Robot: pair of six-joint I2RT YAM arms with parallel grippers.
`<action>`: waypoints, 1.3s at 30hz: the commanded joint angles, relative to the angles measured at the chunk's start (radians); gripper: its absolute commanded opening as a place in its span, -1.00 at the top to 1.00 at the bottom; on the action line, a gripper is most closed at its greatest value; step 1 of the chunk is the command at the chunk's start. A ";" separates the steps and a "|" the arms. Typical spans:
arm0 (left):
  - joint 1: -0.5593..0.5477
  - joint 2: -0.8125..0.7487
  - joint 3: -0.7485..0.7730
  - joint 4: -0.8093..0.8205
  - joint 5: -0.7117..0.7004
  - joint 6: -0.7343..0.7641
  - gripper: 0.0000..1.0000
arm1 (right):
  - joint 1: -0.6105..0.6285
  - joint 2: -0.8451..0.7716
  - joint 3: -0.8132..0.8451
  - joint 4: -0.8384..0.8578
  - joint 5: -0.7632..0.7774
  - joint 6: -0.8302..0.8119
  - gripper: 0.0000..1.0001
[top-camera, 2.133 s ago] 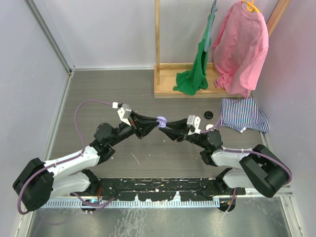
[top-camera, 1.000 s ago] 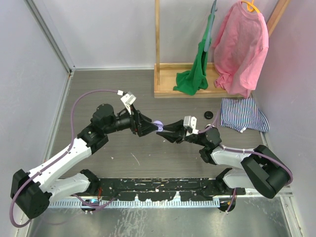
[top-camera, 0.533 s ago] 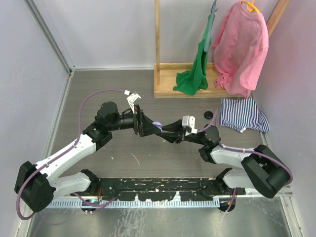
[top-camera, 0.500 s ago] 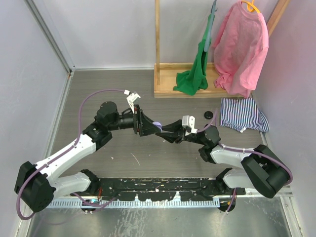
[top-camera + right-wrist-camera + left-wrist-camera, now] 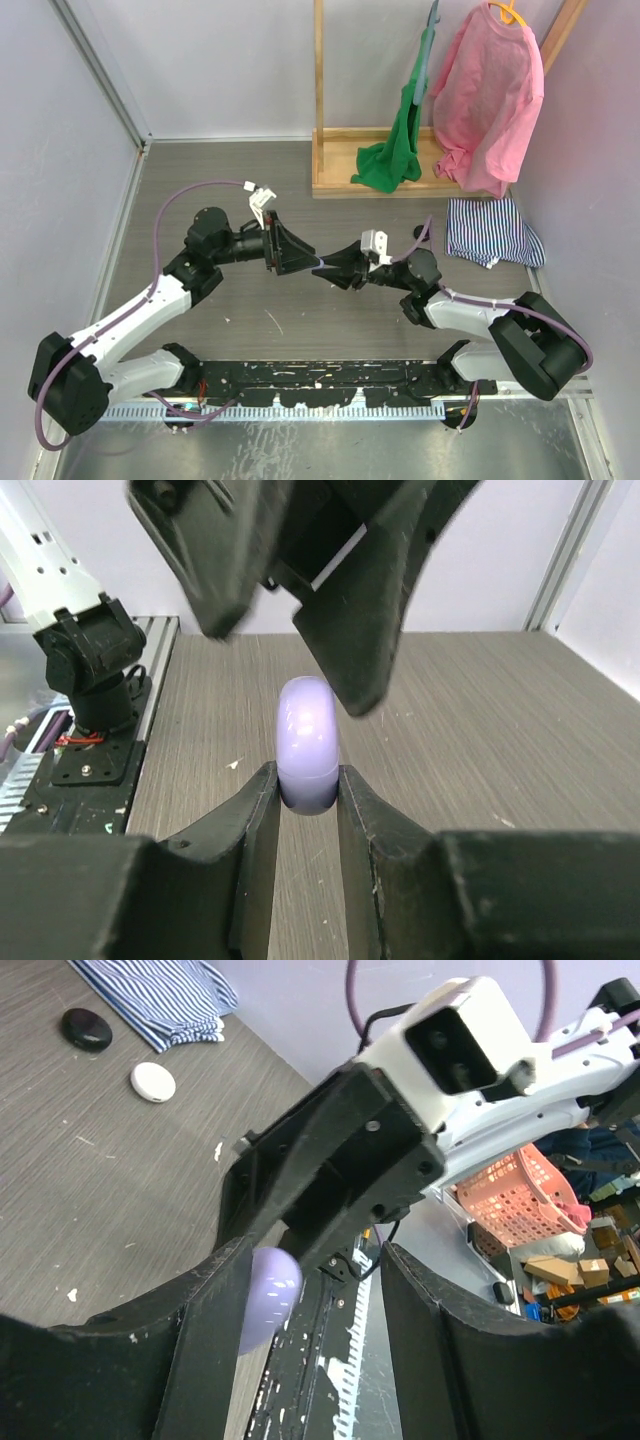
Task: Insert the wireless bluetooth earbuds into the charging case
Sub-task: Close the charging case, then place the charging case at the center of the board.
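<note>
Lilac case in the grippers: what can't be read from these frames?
- Top external: the lilac case is a speck; the tips of the left gripper and right gripper cover nearly all of it.
- Left wrist: the left finger hides part of the case; contact with the left finger cannot be told.
- Right wrist: the case is edge-on, so its contents are hidden.
- Earbuds: none visible in any view.
</note>
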 commanded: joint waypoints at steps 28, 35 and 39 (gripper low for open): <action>0.011 -0.496 -0.269 -0.422 -0.976 0.235 -0.89 | -0.196 0.038 0.056 -0.715 0.632 0.385 0.68; 0.012 -0.608 -0.324 -0.446 -1.125 0.219 -0.96 | -0.308 0.059 -0.002 -0.713 0.758 0.500 0.63; 0.011 -0.631 -0.336 -0.444 -1.133 0.218 -0.96 | -0.366 0.088 -0.014 -0.714 0.786 0.538 0.55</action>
